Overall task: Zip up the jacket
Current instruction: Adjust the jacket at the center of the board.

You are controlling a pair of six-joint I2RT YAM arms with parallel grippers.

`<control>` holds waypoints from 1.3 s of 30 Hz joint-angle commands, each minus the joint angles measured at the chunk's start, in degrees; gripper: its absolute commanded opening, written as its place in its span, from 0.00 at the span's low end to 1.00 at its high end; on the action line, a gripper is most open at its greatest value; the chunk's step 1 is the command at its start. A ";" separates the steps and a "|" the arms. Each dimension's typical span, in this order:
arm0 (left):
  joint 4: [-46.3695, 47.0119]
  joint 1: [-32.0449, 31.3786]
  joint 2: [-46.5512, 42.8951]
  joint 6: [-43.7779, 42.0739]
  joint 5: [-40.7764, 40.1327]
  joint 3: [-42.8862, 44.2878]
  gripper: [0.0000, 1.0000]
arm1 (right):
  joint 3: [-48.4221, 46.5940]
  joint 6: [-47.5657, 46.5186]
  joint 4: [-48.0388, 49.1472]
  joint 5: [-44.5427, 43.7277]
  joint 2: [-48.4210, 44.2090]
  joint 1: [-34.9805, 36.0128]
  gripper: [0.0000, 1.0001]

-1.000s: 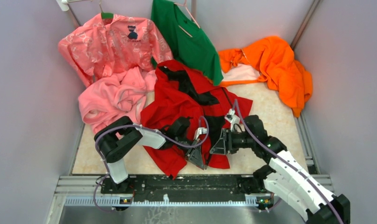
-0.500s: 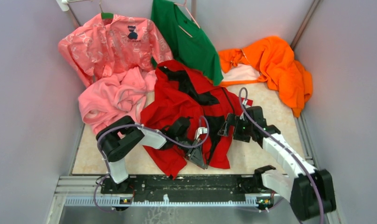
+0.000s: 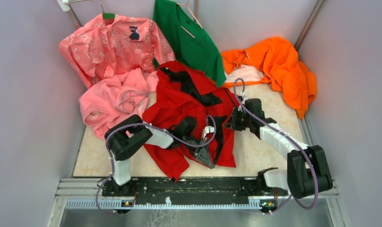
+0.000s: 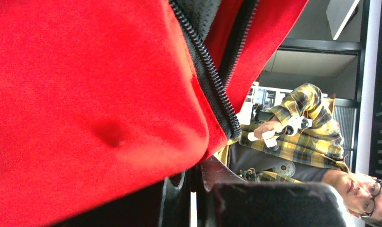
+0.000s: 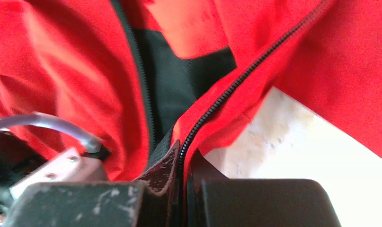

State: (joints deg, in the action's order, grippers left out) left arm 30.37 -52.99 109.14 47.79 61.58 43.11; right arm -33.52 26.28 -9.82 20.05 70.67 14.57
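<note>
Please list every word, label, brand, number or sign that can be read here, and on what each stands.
No text can be read.
On the pink patterned shirt, a dark patch at the collar: too small to read.
On the red jacket, faint marks on a lighter fold, right wrist view: too blurred.

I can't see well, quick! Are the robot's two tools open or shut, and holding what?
Left tool: shut, holding the jacket near its bottom edge.
Right tool: shut, pinching the jacket at the zip.
</note>
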 commanded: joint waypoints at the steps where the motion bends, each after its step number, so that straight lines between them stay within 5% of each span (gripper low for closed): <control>1: -2.56 0.51 1.79 -2.55 1.32 4.40 0.00 | -10.01 -1.03 8.60 2.80 2.55 -0.75 0.00; 12: -27.70 10.00 8.55 -16.53 -0.03 24.36 0.00 | -32.77 4.59 13.35 8.17 24.55 -4.38 0.00; 20: -25.26 12.47 15.92 -13.67 -0.20 29.14 0.00 | -36.79 3.81 18.34 13.91 33.37 -7.89 0.02; 23: -19.08 12.47 15.87 -9.68 0.17 27.19 0.00 | -36.80 -1.56 14.59 22.49 33.66 -9.98 0.18; 29: -11.93 12.28 15.32 -4.64 1.49 25.27 0.00 | -34.92 -24.39 0.13 32.88 23.10 -16.92 0.73; 34: -8.81 11.68 15.42 -3.05 2.60 25.50 0.00 | -33.67 -48.11 -15.84 34.78 13.23 -19.07 0.83; 39: -7.10 11.27 14.72 -2.40 3.15 25.55 0.00 | -29.20 -57.31 -26.02 39.72 7.82 -19.49 0.84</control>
State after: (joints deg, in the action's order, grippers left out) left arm 19.31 -41.17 124.18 44.45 63.24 68.90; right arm -65.36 -15.84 -23.35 52.45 81.30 -4.99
